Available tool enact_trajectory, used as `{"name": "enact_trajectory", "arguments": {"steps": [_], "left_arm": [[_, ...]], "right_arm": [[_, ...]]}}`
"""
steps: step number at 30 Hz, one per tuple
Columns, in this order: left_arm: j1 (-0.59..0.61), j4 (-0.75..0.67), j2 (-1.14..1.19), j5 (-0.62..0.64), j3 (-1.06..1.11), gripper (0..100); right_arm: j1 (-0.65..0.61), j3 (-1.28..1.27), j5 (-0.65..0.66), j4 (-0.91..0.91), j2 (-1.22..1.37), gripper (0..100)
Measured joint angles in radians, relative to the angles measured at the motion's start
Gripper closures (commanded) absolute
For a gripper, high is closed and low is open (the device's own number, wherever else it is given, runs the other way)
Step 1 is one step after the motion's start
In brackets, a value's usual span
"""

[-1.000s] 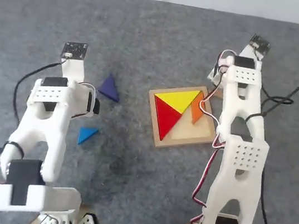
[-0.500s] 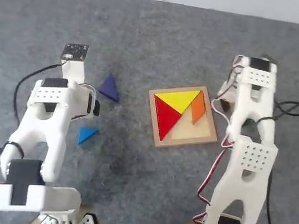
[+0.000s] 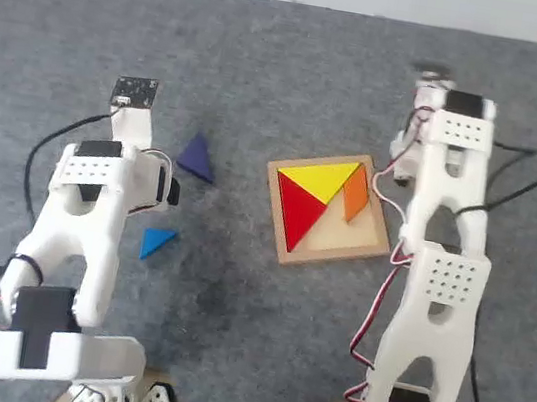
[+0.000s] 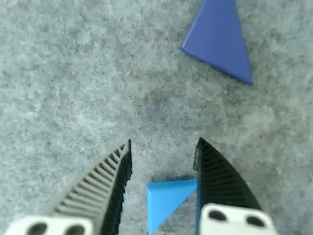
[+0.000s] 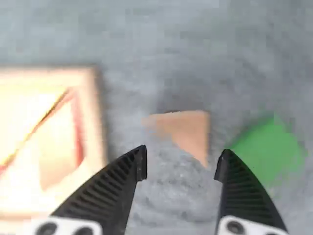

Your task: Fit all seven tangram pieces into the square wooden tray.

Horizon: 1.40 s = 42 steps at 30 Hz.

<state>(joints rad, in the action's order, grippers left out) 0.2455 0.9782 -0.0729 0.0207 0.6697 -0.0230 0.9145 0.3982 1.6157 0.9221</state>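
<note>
Square wooden tray [image 3: 348,241] sits mid grey fuzzy bench [image 3: 269,60]. It holds a yellow triangle [image 3: 324,179], a red triangle [image 3: 294,210] and an orange slanted piece [image 3: 354,196]; the tray's near corner is bare wood. Left claw [image 4: 164,144] half open, gripping nothing, with small light-blue triangle [image 4: 168,196] flat on bench between its fingers. Dark blue triangle [image 4: 220,41] lies apart, farther out. Right claw [image 5: 184,152] open, nothing in it, above tan triangle [image 5: 183,129]. Green piece [image 5: 266,147] just beside that, both outside tray rim.
</note>
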Motion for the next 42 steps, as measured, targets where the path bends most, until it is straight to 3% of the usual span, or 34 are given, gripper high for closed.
{"name": "enact_trajectory", "arguments": {"steps": [4,11,15,21,28,33,42], "left_arm": [[0.000,0.000,0.000,0.000,0.000,79],[0.003,0.000,0.000,0.000,0.000,79],[0.003,0.000,0.000,0.000,0.000,79],[0.003,0.000,0.000,0.000,0.000,79],[0.003,0.000,0.000,0.000,0.000,79],[0.003,0.000,0.000,0.000,0.000,79],[0.003,0.000,0.000,0.000,0.005,79]], "right_arm": [[-0.011,0.011,0.253,0.005,0.000,74.7],[-0.011,0.021,0.450,-0.002,0.072,75.0],[-0.005,0.043,0.468,-0.008,0.103,75.2],[0.020,0.046,0.473,-0.009,0.126,84.8],[0.051,0.052,0.476,-0.002,0.126,85.7],[0.054,0.078,0.476,0.051,0.127,93.9],[0.068,0.235,0.399,0.135,0.135,92.8]]}}
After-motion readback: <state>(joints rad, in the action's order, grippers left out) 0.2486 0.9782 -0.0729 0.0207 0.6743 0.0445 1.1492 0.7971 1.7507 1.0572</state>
